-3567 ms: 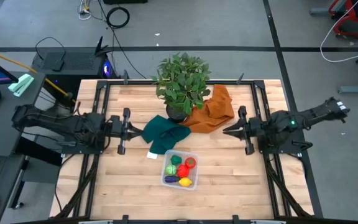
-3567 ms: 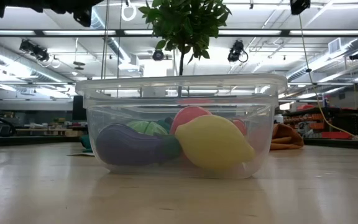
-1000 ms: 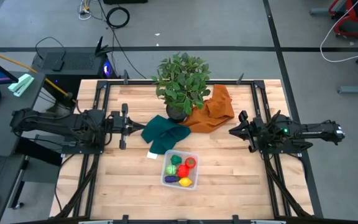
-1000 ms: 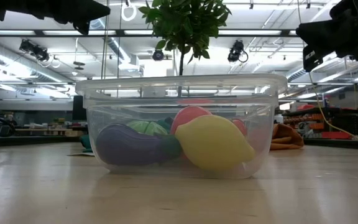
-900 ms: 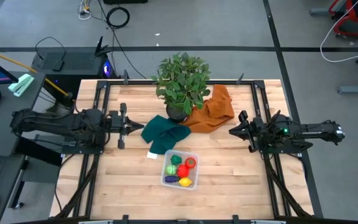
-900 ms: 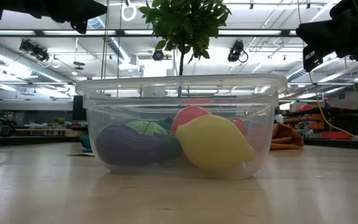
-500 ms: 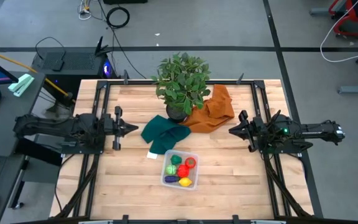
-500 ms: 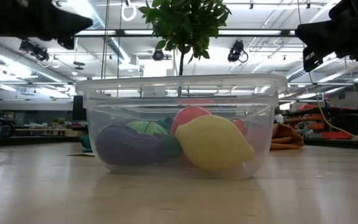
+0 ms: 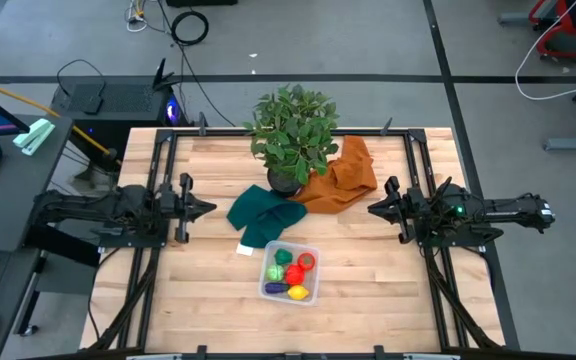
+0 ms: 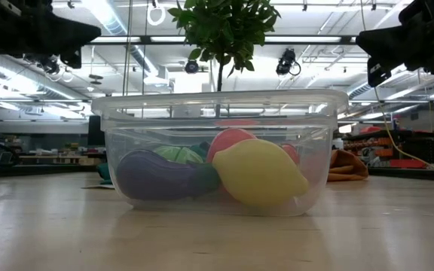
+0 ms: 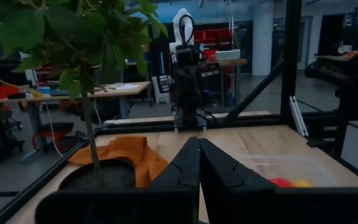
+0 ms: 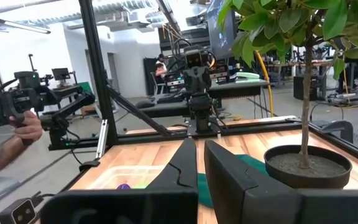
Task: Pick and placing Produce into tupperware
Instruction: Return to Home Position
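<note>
Since every piece of toy produce in sight lies inside the clear, shallow, rounded-square plastic tupperware point(image 9: 290, 273) near the front middle of the wooden counter point(image 9: 368, 290), just in front of the folded green cloth point(image 9: 263, 213), the task looks finished. The left hand point(image 9: 206, 208) and right hand point(image 9: 372, 210) hang clenched and empty, well apart at the sides.

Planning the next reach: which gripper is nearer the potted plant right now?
Left, slightly. The left gripper sits shut beside the green cloth, left of the potted plant; the right gripper is shut past the orange cloth.
</note>
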